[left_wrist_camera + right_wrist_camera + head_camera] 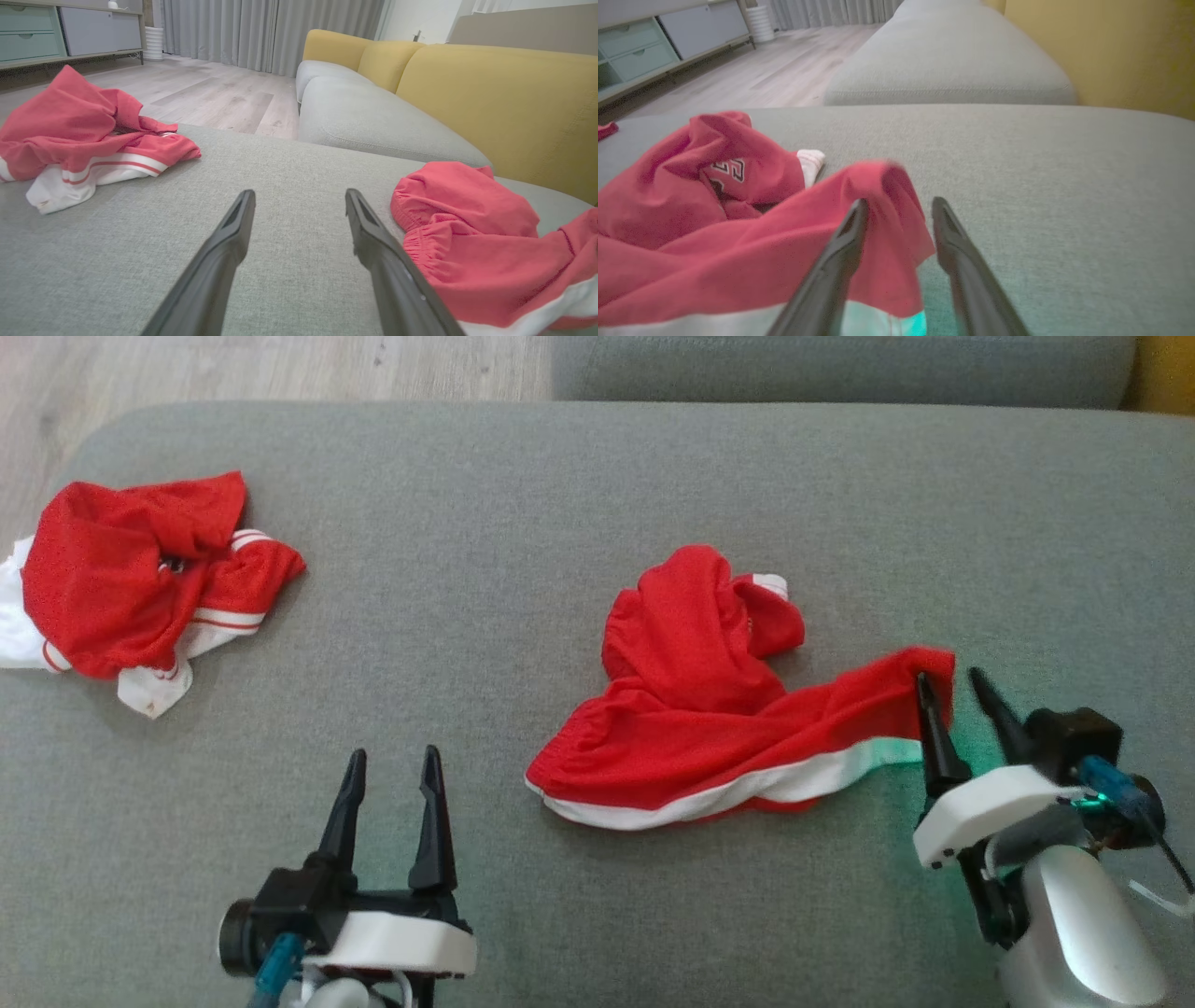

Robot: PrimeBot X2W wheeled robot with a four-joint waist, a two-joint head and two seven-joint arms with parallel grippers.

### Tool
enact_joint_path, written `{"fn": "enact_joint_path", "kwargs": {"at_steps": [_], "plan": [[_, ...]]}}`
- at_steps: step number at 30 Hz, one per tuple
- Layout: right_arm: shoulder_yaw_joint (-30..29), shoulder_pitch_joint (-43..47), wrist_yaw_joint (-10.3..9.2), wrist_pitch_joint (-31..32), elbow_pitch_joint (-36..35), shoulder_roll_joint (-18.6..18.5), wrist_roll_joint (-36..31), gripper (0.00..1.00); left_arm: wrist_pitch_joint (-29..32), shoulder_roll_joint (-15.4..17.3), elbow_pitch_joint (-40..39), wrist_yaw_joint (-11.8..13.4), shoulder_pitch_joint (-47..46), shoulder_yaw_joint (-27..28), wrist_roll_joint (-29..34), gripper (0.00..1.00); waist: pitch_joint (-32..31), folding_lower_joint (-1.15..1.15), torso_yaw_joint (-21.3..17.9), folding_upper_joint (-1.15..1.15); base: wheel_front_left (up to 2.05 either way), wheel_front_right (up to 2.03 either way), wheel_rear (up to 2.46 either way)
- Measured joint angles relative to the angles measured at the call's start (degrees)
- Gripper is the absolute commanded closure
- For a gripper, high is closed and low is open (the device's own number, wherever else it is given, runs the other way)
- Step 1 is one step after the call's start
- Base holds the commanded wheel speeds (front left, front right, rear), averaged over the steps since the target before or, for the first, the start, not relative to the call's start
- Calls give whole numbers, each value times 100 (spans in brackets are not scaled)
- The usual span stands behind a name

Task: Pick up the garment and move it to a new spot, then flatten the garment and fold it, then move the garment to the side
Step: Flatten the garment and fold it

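Observation:
The garment (709, 728) is a crumpled pair of red shorts with a white side stripe, lying at the middle right of the grey cushion (523, 504). One corner of it is stretched out to the right. My right gripper (949, 677) is at that corner with its jaws apart. In the right wrist view the blurred red corner (896, 224) hangs between the fingers of my right gripper (900, 203), against the left finger and clear of the right one. My left gripper (393, 753) stands open over bare cushion at the lower left, with nothing in it. Its wrist view shows the garment (467, 242) to the right of my left gripper (299, 192).
A second red and white garment (140, 579) lies bunched at the cushion's far left, near the edge, and is also seen as the second garment (79, 130). Beyond it is wooden floor (280, 364). Another grey seat (364, 116) and yellow backrests (495, 93) border the far side.

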Motion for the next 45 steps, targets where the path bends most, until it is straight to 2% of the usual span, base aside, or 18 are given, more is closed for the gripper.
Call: {"fn": "enact_joint_path", "kwargs": {"at_steps": [8,23,45], "plan": [[-312,383,0,-337,-509,119,-143,0,0,-2,52,-57,2,-76,1,0,-317,0,-60,0,0,0,0],[-100,1507,0,-336,-1618,229,85,0,1,9,68,-88,422,-92,-90,0,-811,-1,-215,0,0,0,0],[-5,1622,0,-141,-1907,234,201,0,132,108,33,-41,497,-186,-159,0,-723,0,-161,0,0,0,0]]}}
